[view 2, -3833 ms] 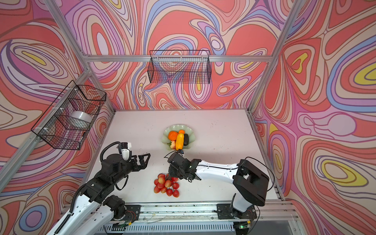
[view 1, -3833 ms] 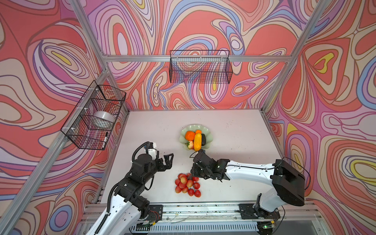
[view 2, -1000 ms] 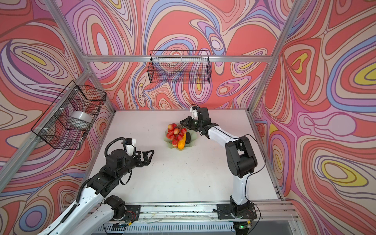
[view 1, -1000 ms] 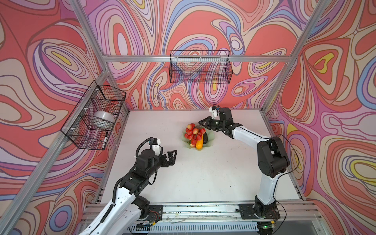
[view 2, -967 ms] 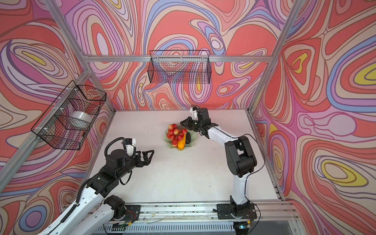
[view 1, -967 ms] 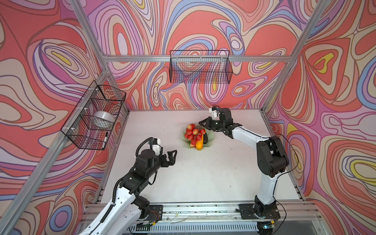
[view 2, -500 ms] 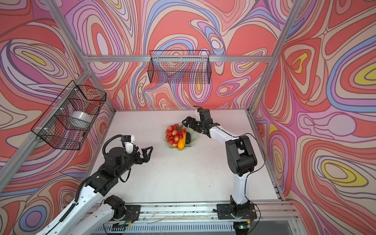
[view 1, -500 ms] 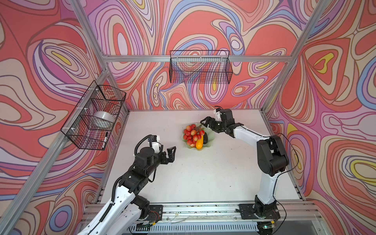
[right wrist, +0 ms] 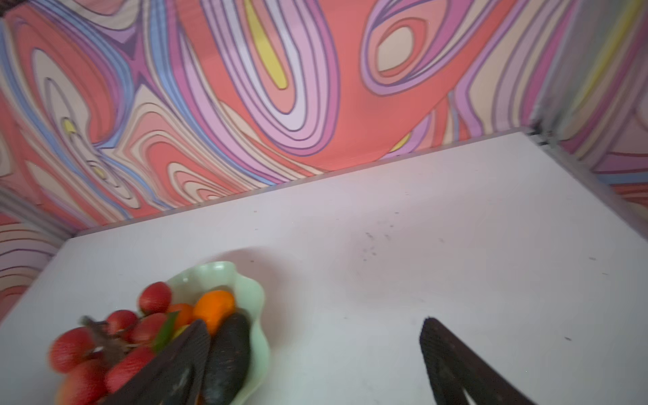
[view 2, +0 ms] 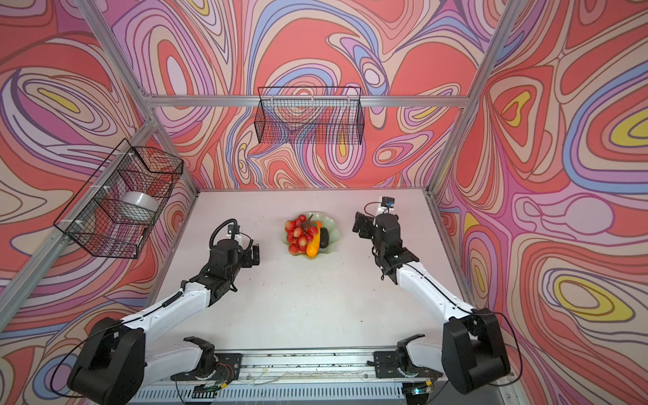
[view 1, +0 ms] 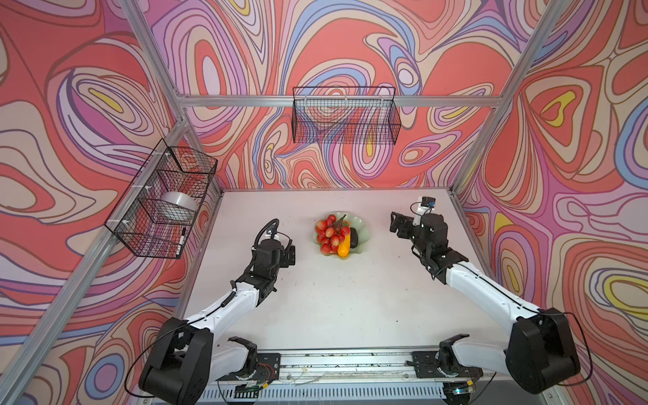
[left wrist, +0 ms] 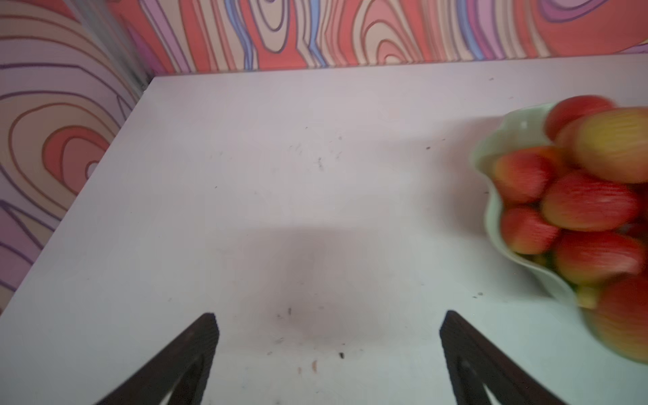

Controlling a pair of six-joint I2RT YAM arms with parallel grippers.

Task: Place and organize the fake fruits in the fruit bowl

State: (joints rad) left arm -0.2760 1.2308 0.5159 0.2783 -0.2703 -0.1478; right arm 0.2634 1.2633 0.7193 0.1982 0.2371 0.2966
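The pale green fruit bowl (view 1: 365, 231) (view 2: 333, 234) stands mid-table, toward the back. In it lie the fake fruits: a red berry cluster (view 1: 329, 232) (view 2: 299, 229), a yellow-orange elongated one (view 1: 344, 246) (view 2: 312, 246), a dark avocado (view 1: 355, 237) (view 2: 324, 237) and a round orange (right wrist: 214, 308). My left gripper (view 1: 289, 255) (view 2: 255, 257) hovers open left of the bowl, holding nothing. My right gripper (view 1: 397, 224) (view 2: 361, 222) hangs open to the bowl's right, also empty. The left wrist view shows the bowl's rim (left wrist: 491, 164) and berries (left wrist: 589, 207) beside the gripper (left wrist: 328, 336). The right wrist view shows the avocado (right wrist: 228, 350) past one finger.
A wire basket (view 1: 161, 200) on the left wall holds a silvery-white bowl (view 1: 179, 201) and a marker (view 1: 181, 239). Another wire basket (view 1: 345, 115) hangs on the back wall. Patterned walls close in three sides, and a metal rail (view 1: 350, 361) runs along the front.
The berry cluster, earlier on the table near the front, now lies in the bowl. My right gripper has opened and drawn back to the right. My left gripper has moved farther back, beside the bowl.
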